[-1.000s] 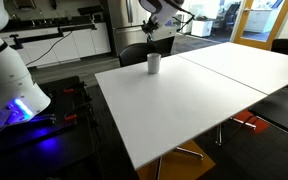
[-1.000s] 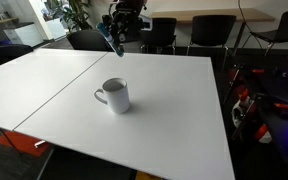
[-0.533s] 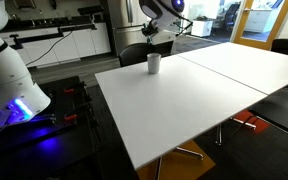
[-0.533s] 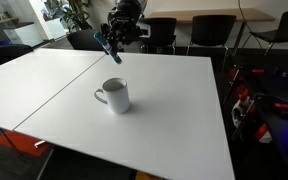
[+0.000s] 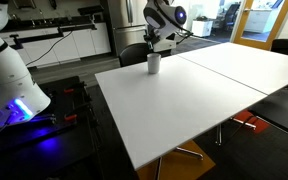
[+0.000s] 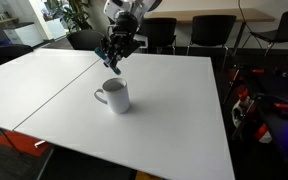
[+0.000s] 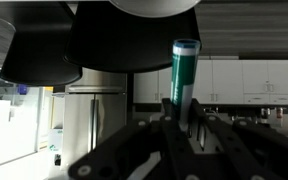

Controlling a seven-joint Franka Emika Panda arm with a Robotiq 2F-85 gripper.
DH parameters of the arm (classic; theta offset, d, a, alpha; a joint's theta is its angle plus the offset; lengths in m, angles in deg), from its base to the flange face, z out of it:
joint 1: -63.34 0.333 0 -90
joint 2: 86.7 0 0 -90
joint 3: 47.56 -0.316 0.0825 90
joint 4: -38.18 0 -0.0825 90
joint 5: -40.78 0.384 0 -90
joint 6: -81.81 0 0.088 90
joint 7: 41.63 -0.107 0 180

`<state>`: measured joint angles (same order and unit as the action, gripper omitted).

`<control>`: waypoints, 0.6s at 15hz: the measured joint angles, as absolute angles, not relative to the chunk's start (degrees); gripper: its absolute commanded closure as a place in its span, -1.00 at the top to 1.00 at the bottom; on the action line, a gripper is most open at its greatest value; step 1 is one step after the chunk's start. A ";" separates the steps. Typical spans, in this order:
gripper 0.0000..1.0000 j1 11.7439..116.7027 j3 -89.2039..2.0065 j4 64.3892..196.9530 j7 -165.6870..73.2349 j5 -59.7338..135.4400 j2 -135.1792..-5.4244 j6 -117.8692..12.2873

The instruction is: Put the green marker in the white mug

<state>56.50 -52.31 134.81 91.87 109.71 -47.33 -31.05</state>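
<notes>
Down and toward the white mug (image 6: 115, 96) is where the gripper (image 6: 114, 62) has travelled over the last second. In an exterior view it sat higher and nearer the chairs (image 6: 209, 30) before; it now hangs just above the mug's open top, clearly apart from the rim. The mug itself has not shifted. It stands upright on the white table (image 6: 179, 115), with its handle turned toward the left of that picture.

From the other side of the room, the gripper (image 5: 157, 45) appears directly over the mug (image 5: 154, 63), which sits near the far edge of the table (image 5: 189, 100). The arm bends down to the gripper from above.

The wrist view shows the grip most clearly. The green marker (image 7: 184, 75) is clamped between the two dark fingers (image 7: 170, 125), which are drawn narrow around its lower part. The gripper (image 7: 184, 120) holds it upright in that picture, and most of the shaft with its blunt end sticks out beyond the fingertips. White cabinets (image 7: 254, 80) and a steel refrigerator (image 7: 94, 115) fill the background behind it.

In one of the exterior views the marker is too thin and dark to tell apart from the fingers with any certainty. Its tip has not yet reached the level of the mug's rim.
</notes>
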 measured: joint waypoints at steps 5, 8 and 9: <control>-0.90 56.53 -52.31 131.29 91.63 109.71 -43.57 -31.05; -0.90 56.54 -52.32 129.45 90.71 109.71 -41.75 -31.05; -0.90 56.54 -52.32 128.95 90.63 109.71 -41.22 -31.05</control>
